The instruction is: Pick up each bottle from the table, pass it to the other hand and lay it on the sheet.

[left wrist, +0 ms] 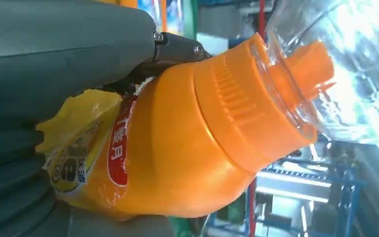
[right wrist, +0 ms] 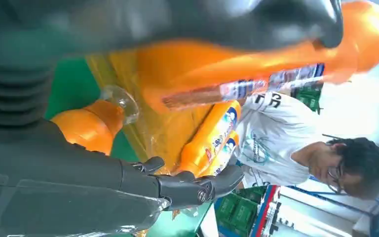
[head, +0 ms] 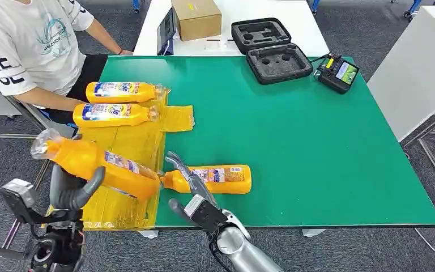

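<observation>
The left hand (head: 73, 190) grips a bottle (head: 93, 163) slanting above the yellow sheet (head: 130, 141), cap away from the robot, while the right hand (head: 190, 187), fingers spread, hovers by the last bottle (head: 218, 179) lying sideways on the table (head: 317, 141)

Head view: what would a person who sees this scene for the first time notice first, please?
Probably the orange bottle that the left hand holds tilted above the yellow sheet, at the near left edge of the green table. The right hand is open just beside another bottle lying on the table. Two more bottles lie side by side at the sheet's far end, near a seated person.
</observation>
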